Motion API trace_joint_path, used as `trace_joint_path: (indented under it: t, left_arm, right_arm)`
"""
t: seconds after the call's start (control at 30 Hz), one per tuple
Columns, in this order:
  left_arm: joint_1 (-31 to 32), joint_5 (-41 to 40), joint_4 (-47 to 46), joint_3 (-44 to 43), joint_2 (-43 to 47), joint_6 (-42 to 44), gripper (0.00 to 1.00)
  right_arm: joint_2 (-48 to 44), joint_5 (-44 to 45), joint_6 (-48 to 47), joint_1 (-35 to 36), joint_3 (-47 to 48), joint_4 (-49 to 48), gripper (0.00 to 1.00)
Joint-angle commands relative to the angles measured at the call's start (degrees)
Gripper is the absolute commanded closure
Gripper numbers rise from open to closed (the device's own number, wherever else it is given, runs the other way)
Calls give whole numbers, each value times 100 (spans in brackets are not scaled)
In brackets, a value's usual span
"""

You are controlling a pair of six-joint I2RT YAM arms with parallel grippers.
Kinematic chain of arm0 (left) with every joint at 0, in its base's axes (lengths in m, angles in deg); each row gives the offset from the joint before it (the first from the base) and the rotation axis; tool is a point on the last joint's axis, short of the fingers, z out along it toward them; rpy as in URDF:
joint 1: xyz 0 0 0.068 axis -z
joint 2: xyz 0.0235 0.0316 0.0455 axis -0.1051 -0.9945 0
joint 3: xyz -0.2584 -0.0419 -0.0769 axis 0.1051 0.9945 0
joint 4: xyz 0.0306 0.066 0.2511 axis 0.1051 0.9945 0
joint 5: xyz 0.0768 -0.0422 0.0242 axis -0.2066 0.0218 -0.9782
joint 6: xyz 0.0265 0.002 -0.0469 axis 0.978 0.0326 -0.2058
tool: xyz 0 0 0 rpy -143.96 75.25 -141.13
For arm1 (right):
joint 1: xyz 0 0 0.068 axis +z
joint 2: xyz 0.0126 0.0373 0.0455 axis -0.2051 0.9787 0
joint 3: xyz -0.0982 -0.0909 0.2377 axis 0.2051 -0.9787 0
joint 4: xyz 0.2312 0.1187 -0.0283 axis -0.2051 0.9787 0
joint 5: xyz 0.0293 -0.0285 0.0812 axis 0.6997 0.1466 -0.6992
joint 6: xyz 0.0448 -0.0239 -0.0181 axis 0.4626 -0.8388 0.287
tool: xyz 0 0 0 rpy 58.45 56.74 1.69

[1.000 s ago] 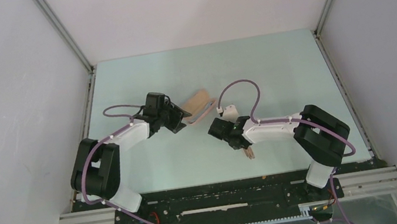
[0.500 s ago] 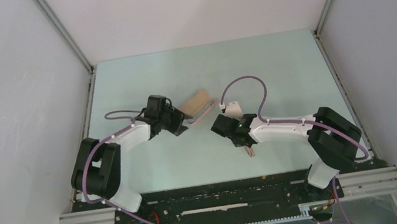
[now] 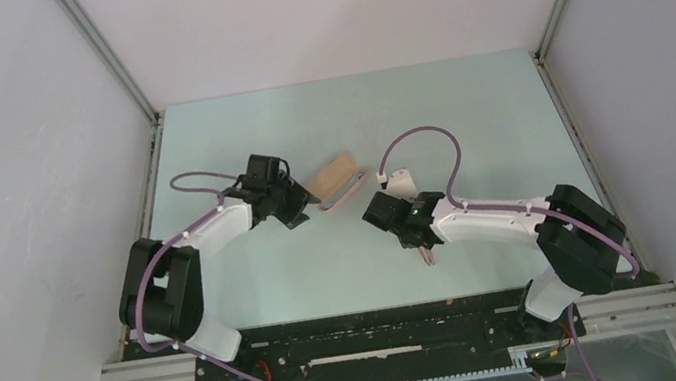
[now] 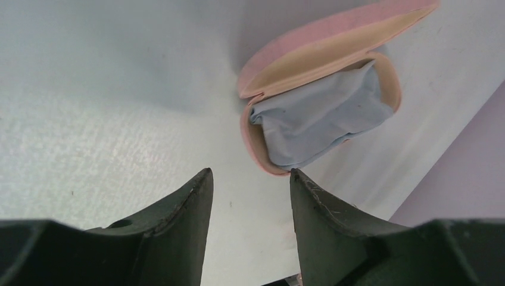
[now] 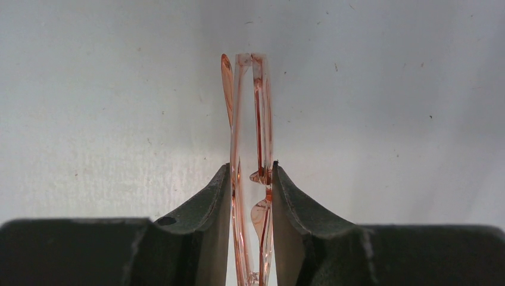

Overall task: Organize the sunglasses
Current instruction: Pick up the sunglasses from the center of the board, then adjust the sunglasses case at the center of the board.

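Note:
The sunglasses (image 5: pixel 250 131) are folded, thin and orange-brown, and stand on edge between my right gripper's (image 5: pixel 251 170) fingers, which are shut on them. In the top view the right gripper (image 3: pixel 418 242) points down at the table in the middle, with the sunglasses (image 3: pixel 426 257) showing just below it. The pink case (image 4: pixel 333 56) lies open with the light blue cloth (image 4: pixel 321 119) inside it. My left gripper (image 4: pixel 250 176) is open and empty, just short of the case's near end. In the top view the left gripper (image 3: pixel 299 206) is left of the case (image 3: pixel 337 178).
A white tag (image 3: pixel 400 181) on the right arm's purple cable hangs right of the case. Grey walls enclose the pale green table (image 3: pixel 464 111) on the left, back and right. A black rail (image 3: pixel 385 330) runs along the near edge.
My left gripper has drawn back a little to the left from the case. My right arm has shifted slightly right, still holding the sunglasses low over the table.

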Motion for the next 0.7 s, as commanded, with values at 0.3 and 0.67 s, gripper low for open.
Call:
trace_joint_path:
  t: [0.3, 0.67]
  left_arm:
    - [-106, 705, -1266, 707, 202, -1154, 44]
    - [210, 405, -2034, 744, -287, -2170, 47]
  right_arm:
    - [-404, 108, -48, -203, -33, -17, 78]
    - [-430, 103, 28, -144, -33, 60, 78]
